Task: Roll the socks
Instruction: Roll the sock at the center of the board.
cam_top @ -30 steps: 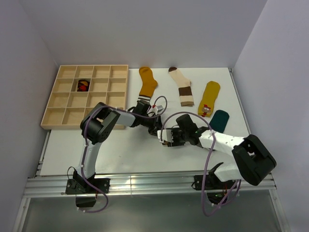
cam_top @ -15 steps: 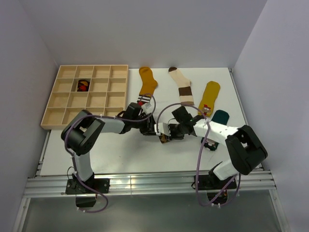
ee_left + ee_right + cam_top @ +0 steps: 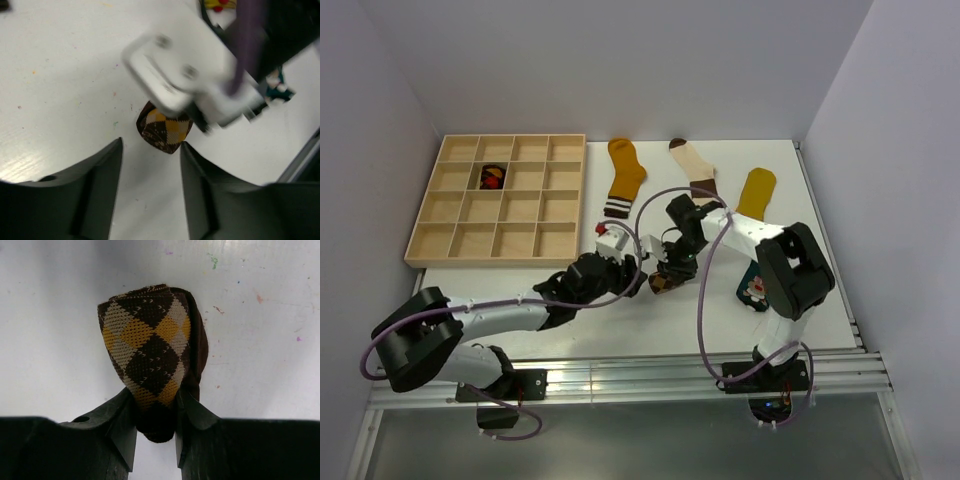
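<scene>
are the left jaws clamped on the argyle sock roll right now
No, the left wrist view shows the left jaws standing apart, with the argyle sock roll beyond their tips, not pinched between them.

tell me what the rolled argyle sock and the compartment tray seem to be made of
The argyle sock roll looks like knitted fabric, fibre unclear: matte, with visible stitch rows in the brown, mustard and cream diamonds. The compartment tray looks like pale bare wood or plywood: light tan, matte, thin flat dividers; grain too small to see.
</scene>
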### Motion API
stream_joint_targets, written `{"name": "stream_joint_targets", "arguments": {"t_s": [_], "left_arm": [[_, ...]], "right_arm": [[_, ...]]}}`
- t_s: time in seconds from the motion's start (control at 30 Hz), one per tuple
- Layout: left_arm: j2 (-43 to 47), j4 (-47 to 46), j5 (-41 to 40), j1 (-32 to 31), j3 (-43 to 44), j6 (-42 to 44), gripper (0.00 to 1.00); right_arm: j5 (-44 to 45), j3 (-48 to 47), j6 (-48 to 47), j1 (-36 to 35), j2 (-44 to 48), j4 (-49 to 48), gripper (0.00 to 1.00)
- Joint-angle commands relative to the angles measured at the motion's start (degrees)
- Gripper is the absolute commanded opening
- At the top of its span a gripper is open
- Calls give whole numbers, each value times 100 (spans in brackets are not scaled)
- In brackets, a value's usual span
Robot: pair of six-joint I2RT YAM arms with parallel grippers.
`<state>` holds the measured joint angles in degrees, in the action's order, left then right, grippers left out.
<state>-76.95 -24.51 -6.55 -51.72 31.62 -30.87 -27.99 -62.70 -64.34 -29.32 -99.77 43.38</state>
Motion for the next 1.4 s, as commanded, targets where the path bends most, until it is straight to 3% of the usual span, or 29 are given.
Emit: {"name": "stream_joint_targets", "arguments": {"t_s": [0.0,0.2,0.7,0.97,1.37], "left_arm": [[-4,-72,-1058,-530,90,1117,58],[-549,122,-1770,-1260,625,2014,60],[-2315,939,-1095,-1569,2260,3456,68],[-2738,1169,-1103,-1551,2472,3694,67],[-3291,1238,-383,-1463,2815,3571,67]], "right_arm": [[-22,-286,-114,40,-561,1066,23],[-75,-893,-140,102,-1220,1699,25],[127,-1298,-79,164,-1757,2184,24],[22,-1745,-79,172,-2152,2693,25],[-84,-2071,-18,181,-2495,2931,25]]}}
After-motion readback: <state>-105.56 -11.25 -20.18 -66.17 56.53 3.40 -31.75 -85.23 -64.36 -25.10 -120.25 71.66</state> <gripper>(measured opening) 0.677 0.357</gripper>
